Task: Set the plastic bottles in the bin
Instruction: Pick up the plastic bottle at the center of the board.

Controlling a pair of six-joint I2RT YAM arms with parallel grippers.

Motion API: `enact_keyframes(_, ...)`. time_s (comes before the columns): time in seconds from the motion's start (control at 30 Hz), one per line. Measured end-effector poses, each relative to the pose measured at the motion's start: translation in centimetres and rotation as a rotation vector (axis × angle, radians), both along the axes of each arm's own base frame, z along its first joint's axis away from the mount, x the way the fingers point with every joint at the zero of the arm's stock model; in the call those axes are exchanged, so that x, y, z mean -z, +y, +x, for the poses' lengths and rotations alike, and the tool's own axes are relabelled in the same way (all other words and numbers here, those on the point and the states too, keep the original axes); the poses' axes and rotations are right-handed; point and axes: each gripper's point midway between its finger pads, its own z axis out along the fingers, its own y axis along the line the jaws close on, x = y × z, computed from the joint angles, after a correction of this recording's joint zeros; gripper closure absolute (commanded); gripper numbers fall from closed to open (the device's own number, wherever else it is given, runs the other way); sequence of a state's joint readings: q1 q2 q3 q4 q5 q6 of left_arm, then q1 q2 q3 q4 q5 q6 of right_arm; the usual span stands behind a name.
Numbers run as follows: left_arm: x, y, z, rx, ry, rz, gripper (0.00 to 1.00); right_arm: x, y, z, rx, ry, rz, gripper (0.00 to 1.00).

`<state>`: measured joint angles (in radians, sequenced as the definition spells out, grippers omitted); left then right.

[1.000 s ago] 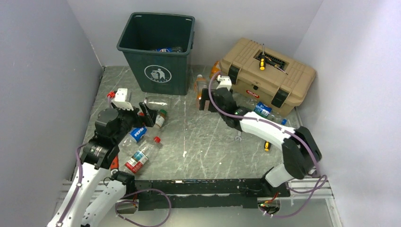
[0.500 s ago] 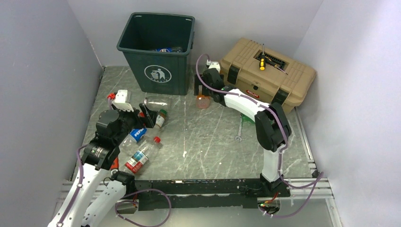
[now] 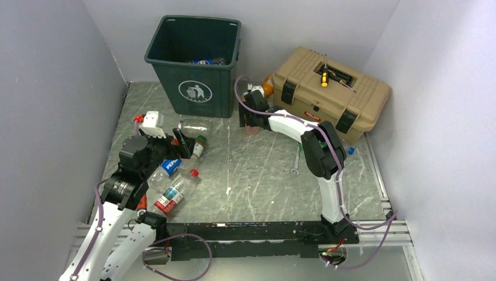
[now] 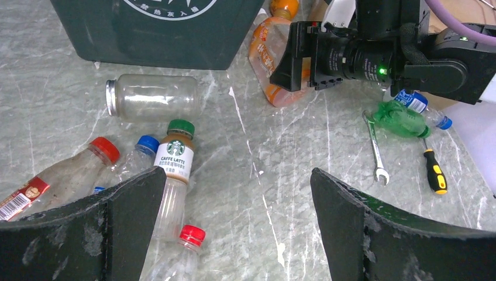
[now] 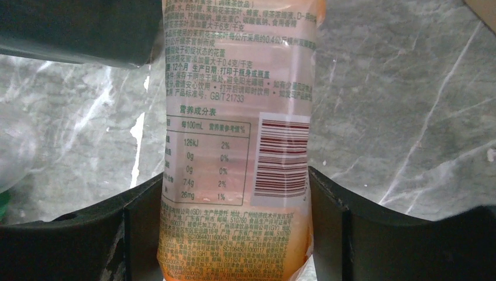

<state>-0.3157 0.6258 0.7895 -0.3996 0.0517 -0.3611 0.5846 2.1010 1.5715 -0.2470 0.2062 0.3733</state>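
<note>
**Top view.** The bin (image 3: 196, 93) stands at the back left of the table (image 3: 257, 175). Shapes inside it, one with blue on it, are too shadowed to identify. The right gripper (image 3: 252, 119) is low, just right of the bin. It covers most of an orange bottle (image 3: 252, 130), and its jaw state cannot be read here. The tan toolbox (image 3: 333, 96) sits at back right with a yellow-handled screwdriver (image 3: 324, 79) on its lid. The left gripper (image 3: 186, 142) hangs over bottles at the left, among them a Pepsi bottle (image 3: 170, 165) and a red-labelled bottle (image 3: 171, 198).

**Left wrist view.** The left gripper (image 4: 238, 181) has its jaws wide apart and holds nothing. A clear wide-mouthed bottle (image 4: 153, 96) lies on its side before the bin (image 4: 158, 35). Nearer lies a Starbucks bottle (image 4: 173, 167), which partly hides a blue-capped bottle (image 4: 139, 153). 2 red-capped bottles are cut off by the left finger. The orange bottle (image 4: 270, 55) lies on the table by the bin's corner, with the right gripper (image 4: 301, 58) around it. A green bottle (image 4: 402, 119), a wrench (image 4: 375, 149) and a loose screwdriver (image 4: 434, 174) lie to the right.

**Right wrist view.** The orange bottle (image 5: 240, 117) fills the centre, with both ends out of frame. The right gripper (image 5: 237, 199) is starting to close on it, its fingers (image 5: 137, 228) at both sides.
</note>
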Motion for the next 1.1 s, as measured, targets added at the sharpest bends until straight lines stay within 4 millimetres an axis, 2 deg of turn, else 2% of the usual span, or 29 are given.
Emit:
enact_keyframes(0.1,0.0,-0.1,0.0,0.003,0.001,-0.001,0.01,0.1,0.1,-0.1,-0.008,0.003,0.003,0.45)
enact_keyframes(0.17,0.0,-0.1,0.0,0.003,0.000,0.000,0.01,0.1,0.2,-0.1,-0.013,0.005,0.006,0.50)
enact_keyframes(0.3,0.0,-0.1,0.0,0.003,0.001,-0.001,0.00,0.1,0.2,-0.4,-0.021,0.001,0.018,0.56)
enact_keyframes(0.43,0.1,-0.1,0.0,0.003,0.002,0.000,0.01,-0.7,-0.9,-2.7,-0.030,0.005,0.025,0.59)
enact_keyframes(0.57,0.1,-0.1,0.2,0.002,0.003,0.000,0.01,-4.1,-2.8,-7.0,-0.052,-0.042,0.067,0.60)
enact_keyframes(0.7,0.2,-0.3,0.6,-0.003,0.012,-0.016,0.00,-9.9,-4.1,-12.5,-0.118,-0.187,0.180,0.62)
enact_keyframes(0.8,-0.1,-0.5,0.9,-0.011,0.015,-0.053,0.00,-14.5,-5.0,-17.5,-0.207,-0.335,0.296,0.63)
enact_keyframes(0.87,-0.3,-0.8,1.1,-0.010,0.013,-0.081,0.01,-16.7,-5.3,-19.8,-0.261,-0.410,0.368,0.63)
enact_keyframes(0.97,-1.6,-1.9,1.3,0.025,-0.007,-0.158,0.01,-18.9,-6.3,-23.0,-0.327,-0.510,0.471,0.64)
enact_keyframes(1.1,-3.5,-4.2,1.3,0.130,-0.069,-0.270,0.01,-19.9,-6.7,-26.5,-0.416,-0.587,0.602,0.64)
